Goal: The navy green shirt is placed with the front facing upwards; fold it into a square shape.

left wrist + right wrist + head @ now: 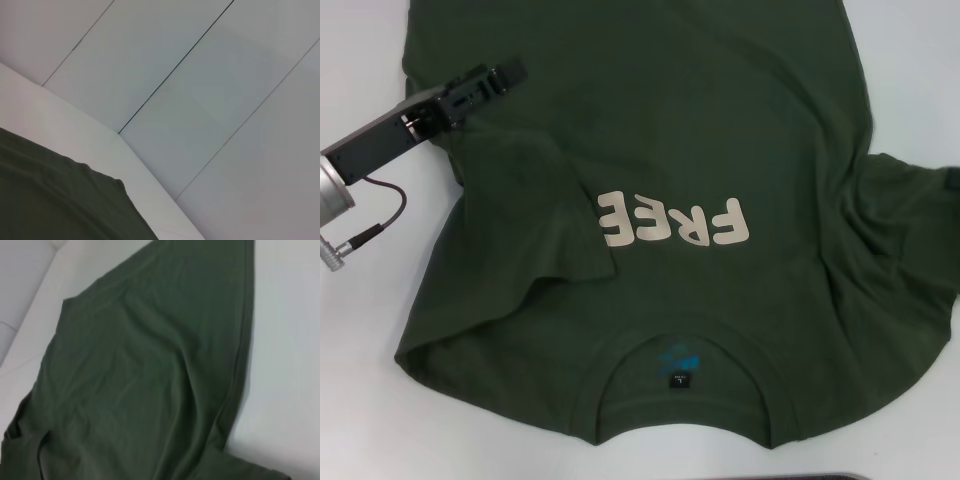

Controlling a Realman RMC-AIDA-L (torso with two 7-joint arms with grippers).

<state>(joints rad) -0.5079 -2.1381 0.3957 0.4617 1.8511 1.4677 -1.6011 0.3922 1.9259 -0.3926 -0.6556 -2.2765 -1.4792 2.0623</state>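
The left gripper [500, 78] is reaching in at ten o'clock over the navy green shirt [720, 140], though I cannot tell whether it is gripping cloth. The shirt is lying across the white table [360, 330], collar at six o'clock, its left sleeve folded inward. That edge probably wants carrying straight across, kept low and flat. The right gripper is just showing at the right edge.

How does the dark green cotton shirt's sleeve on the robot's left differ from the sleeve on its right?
The left-side sleeve is folded inward over the shirt's chest, stopping just beside the cream lettering; the right-side sleeve lies spread outward on the white table. The left pincer is near the left-side sleeve; the tip of the right one shows by the right-side sleeve. Both are wrinkled green fabric.
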